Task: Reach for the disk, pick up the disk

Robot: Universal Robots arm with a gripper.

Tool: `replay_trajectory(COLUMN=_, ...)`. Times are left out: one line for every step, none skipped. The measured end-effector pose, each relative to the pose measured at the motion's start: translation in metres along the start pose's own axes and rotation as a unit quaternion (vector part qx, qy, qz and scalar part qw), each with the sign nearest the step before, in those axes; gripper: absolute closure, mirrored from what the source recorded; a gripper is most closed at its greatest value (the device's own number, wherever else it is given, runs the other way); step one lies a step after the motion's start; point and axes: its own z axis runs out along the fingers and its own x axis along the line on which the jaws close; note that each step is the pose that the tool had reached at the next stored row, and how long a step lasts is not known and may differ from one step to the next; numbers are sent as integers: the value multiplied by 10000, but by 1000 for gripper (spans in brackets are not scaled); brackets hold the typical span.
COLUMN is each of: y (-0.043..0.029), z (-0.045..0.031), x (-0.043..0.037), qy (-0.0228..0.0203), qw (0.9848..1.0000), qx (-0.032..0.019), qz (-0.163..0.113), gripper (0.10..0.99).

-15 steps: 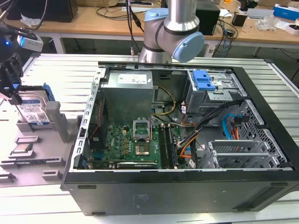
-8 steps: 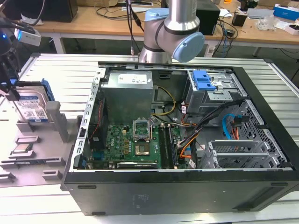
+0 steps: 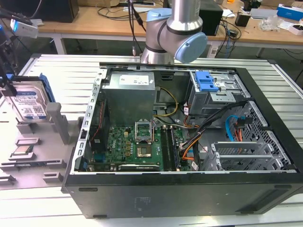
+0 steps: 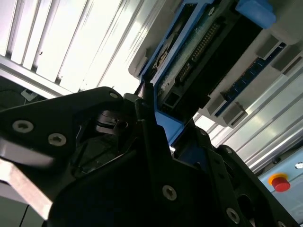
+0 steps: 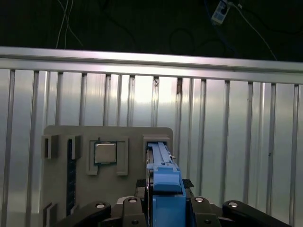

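Ribbed metal table [image 3: 61, 71] carries a grey tray [image 3: 57, 142] at the exterior view's left, where the disk [image 3: 28, 101] stands on edge. The gripper [image 5: 165, 183] sits directly above it, jaws seemingly pinching its thin sides, its long axis running between them.

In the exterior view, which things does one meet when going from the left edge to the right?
Disk standing in the grey holder → green circuit board inside the computer case → blue plastic latch.
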Motion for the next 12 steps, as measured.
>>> replay_trajectory(y=0, z=-17, x=0, qy=0, qw=10000, qx=0, qz=0, gripper=714)
replay_trajectory(y=1, z=-41, x=0, qy=0, qw=10000, qx=0, qz=0, gripper=714)
replay_trajectory(y=1, z=-56, x=0, qy=0, qw=10000, qx=0, qz=0, gripper=714)
replay_trajectory(y=1, z=-73, x=0, qy=0, qw=10000, qx=0, qz=0, gripper=714)
replay_trajectory(y=2, z=-95, x=0, qy=0, qw=10000, qx=0, qz=0, gripper=714)
replay_trajectory(y=2, z=-112, x=0, qy=0, qw=10000, qx=0, qz=0, gripper=714)
replay_trajectory(y=3, z=-142, x=0, qy=0, qw=10000, qx=0, qz=0, gripper=714)
replay_trajectory(y=3, z=-171, x=-1, qy=0, qw=10000, qx=0, qz=0, gripper=714)
replay_trajectory(y=3, z=-201, x=-1, qy=0, qw=10000, qx=0, qz=0, gripper=714)
replay_trajectory(y=3, z=-230, x=-2, qy=0, qw=10000, qx=0, qz=0, gripper=714)
replay_trajectory(y=3, z=-267, x=-2, qy=0, qw=10000, qx=0, qz=0, gripper=714)
replay_trajectory(y=3, z=-318, x=-3, qy=0, qw=10000, qx=0, qz=0, gripper=714)
